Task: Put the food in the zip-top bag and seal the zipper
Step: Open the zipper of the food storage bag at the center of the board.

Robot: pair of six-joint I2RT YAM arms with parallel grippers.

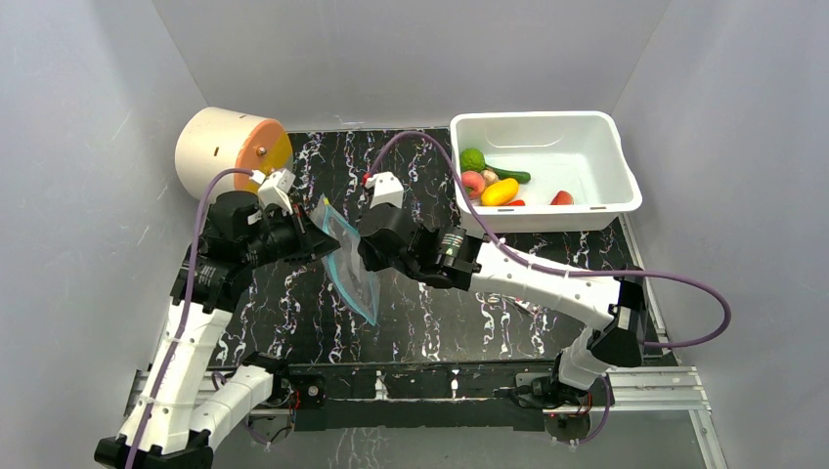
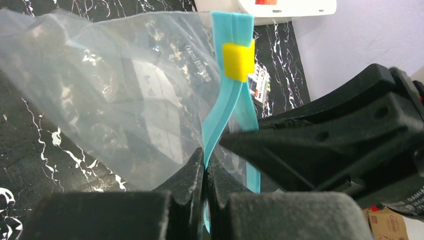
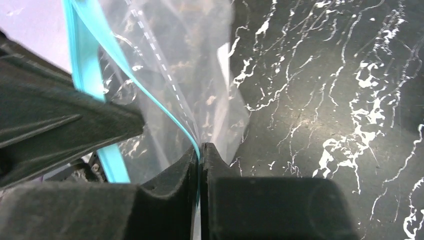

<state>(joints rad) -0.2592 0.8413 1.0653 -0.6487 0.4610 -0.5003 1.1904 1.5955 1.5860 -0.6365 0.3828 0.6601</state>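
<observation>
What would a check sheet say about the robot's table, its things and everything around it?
Surface: black marbled table.
Job's things: clear crinkly zip-top bag held between both arms, looks empty; teal zipper parted below its yellow slider; small toy food in the white plastic bin.
Clutter: cream-and-orange cylinder, far left; printed packet on the table.
Grippers: left gripper and right gripper each shut on the bag's mouth edge.
Cables: purple cables loop along both arms.
Surroundings: plain grey walls.

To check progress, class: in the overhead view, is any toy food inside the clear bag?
No, the food lies in the white bin, and the zip-top bag looks empty.
</observation>
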